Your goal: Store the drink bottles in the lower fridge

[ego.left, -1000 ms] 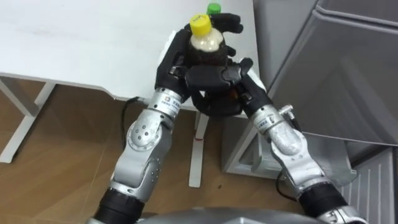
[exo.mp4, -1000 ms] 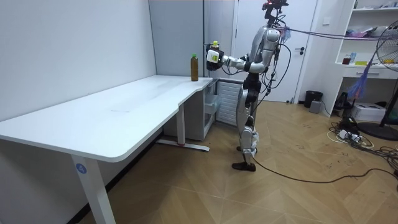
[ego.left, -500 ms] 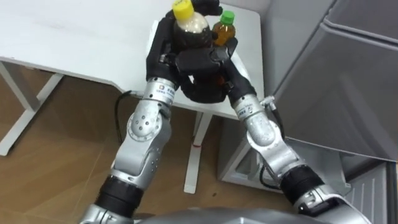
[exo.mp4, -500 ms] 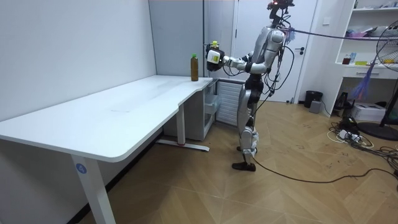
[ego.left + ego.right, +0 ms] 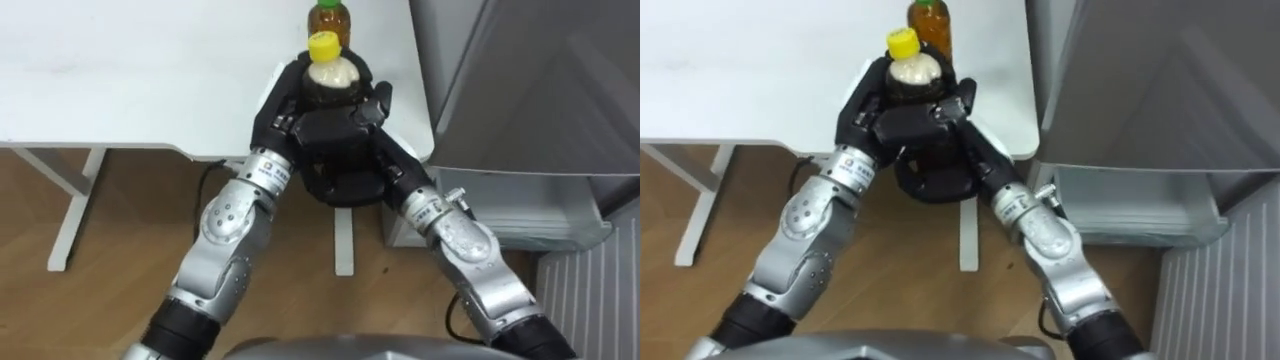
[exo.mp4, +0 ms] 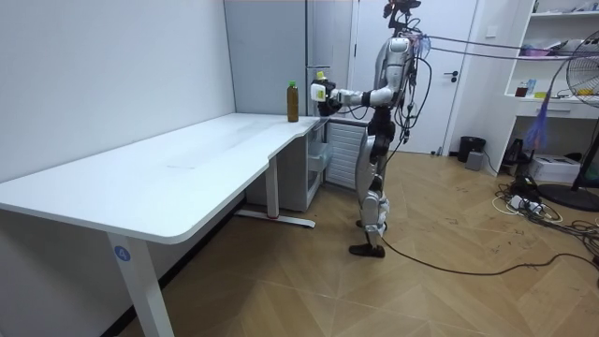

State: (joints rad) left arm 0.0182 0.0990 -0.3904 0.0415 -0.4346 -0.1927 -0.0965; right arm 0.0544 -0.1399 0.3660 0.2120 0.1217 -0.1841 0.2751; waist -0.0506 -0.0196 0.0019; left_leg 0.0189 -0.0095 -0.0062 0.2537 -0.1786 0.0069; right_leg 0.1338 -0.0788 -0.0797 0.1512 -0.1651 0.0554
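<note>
Big white desk top (image 5: pixel 120 70) spans 9 to 12 o'clock in my eye views. The tall grey fridge cabinet (image 5: pixel 540 80) sits from 1 to 4 o'clock, just beside the desk's end. In the room view the robot stands upright at that desk corner w/ the fridge right by it. The lower section (image 6: pixel 321 154) looks open, but I can't tell for sure from here.

Left hand (image 5: pixel 285 110) has its fingers curled round the held drink from its 9 o'clock side. Right hand (image 5: pixel 350 125) is wrapped across the front w/ fingers closed over it, so it's a two-handed clamp.

The task item is the yellow-capped plastic bottle of dark liquid (image 5: pixel 330 80). It's upright btwn both hands and held off the desk edge. The other drink, a green-capped amber tea bottle (image 5: pixel 330 20), stands on the desk corner at 12 o'clock of the held one, close behind it.

Change over the last sec: the eye-view shift is mostly my head cam moving. In the room view the torso has straightened, the held bottle sits a touch lower, the grip is the same, and the tea bottle hasn't moved.

My read: pickup of drink 1 is done and the carry to the lower fridge isn't started. Drink 2 is still to fetch, so the task is well short of halfway.
</note>
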